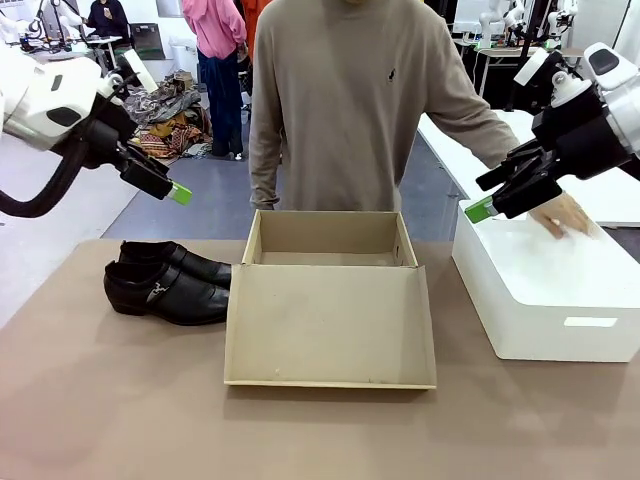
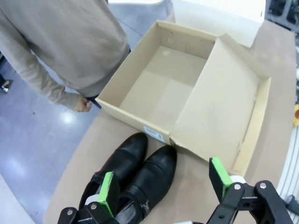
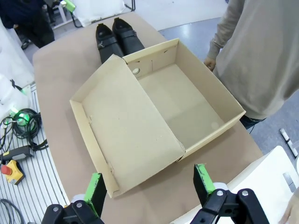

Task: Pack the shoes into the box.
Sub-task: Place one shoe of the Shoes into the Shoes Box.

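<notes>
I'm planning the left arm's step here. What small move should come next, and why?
Probably lower the left gripper toward the glossy black leather loafers: its jaws stand open and empty above the pair, which sits on the brown table beside the open, empty tan cardboard shoebox.

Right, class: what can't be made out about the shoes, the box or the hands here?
Far shoe: front view, mostly hidden behind the near shoe.
Label on the box: left wrist view, print too small to read.
Person's hand on the white block: front view, blurred, its wrist behind the right gripper.
</notes>
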`<state>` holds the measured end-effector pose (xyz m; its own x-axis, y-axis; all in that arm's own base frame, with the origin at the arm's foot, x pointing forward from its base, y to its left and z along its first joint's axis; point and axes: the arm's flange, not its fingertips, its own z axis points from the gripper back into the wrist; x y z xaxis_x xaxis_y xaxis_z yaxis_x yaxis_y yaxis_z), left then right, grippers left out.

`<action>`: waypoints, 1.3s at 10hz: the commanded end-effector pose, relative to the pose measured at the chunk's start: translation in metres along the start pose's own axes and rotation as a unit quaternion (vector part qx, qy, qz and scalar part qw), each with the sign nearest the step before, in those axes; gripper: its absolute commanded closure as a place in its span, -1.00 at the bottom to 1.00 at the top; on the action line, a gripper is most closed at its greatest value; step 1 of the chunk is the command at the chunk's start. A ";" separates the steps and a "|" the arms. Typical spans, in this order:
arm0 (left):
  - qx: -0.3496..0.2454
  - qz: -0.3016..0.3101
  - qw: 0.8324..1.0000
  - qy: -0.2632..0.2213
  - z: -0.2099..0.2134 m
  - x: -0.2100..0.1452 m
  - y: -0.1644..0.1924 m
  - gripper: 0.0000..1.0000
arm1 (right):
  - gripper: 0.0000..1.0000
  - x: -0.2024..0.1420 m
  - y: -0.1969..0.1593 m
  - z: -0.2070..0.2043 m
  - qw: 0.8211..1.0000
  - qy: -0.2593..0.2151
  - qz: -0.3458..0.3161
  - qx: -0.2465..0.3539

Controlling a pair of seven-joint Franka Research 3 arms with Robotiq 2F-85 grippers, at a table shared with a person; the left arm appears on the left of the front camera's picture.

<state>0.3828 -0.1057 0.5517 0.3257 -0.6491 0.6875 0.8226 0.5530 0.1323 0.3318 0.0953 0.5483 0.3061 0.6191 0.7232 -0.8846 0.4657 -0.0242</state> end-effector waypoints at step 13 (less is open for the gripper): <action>-0.082 -0.227 0.933 0.268 -0.032 0.015 0.123 -1.00 | -1.00 0.000 -0.003 -0.001 1.000 -0.009 0.007 0.007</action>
<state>0.5020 -0.0656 0.5491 0.0843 -0.9850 0.1506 0.9772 0.1113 0.1810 0.3316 0.0954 0.5481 0.3069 0.6204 0.7217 -0.8844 0.4660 -0.0245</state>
